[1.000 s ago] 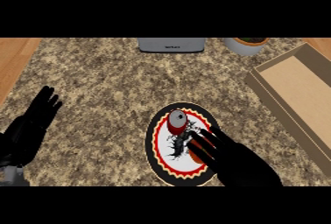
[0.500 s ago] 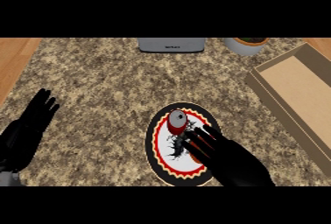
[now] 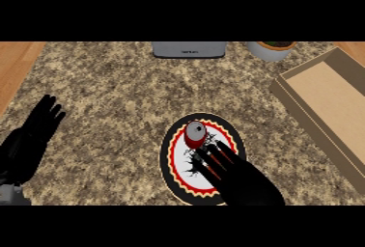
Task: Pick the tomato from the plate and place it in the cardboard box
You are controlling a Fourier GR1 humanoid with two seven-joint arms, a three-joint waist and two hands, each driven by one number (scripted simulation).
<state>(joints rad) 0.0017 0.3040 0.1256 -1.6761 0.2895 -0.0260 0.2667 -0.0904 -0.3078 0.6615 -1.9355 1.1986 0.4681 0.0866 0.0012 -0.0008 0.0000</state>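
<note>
— Where's the tomato [image 3: 194, 134] right now?

— On the plate [image 3: 178, 166], toward its right side, under the right hand's fingers. It's orange-red and mostly hidden by the hand, sitting inside the plate's red and black scalloped border. The plate lies on the speckled granite counter [image 3: 128, 96], a bit right of the middle and close to the near edge.

— And the right hand [image 3: 239, 173]?

— Over the near half of the plate, coming in from the lower edge. Its fingers [image 3: 214, 152] are stretched out straight over the tomato, and the tips reach past it. From here I can't tell if they touch it. They aren't curled round it, so the hand is open and holding nothing.

— The left one?

— The left hand [image 3: 35, 137] is at the left side of the counter, well apart from the plate, fingers straight and pointing away from the robot. Open as well, resting there.

— Where's the cardboard box [image 3: 321, 103]?

— At the right, running slantwise to the right edge of the view, its open top facing up. I see only its brown floor and walls. It stands apart from the plate, with bare counter between the 2.

— Anything else up there?

— At the far edge, 1 grey appliance [image 3: 189, 49] and, right of it, a grey pot [image 3: 271, 49]. Wooden surface [image 3: 18, 62] shows at the far left.
</note>
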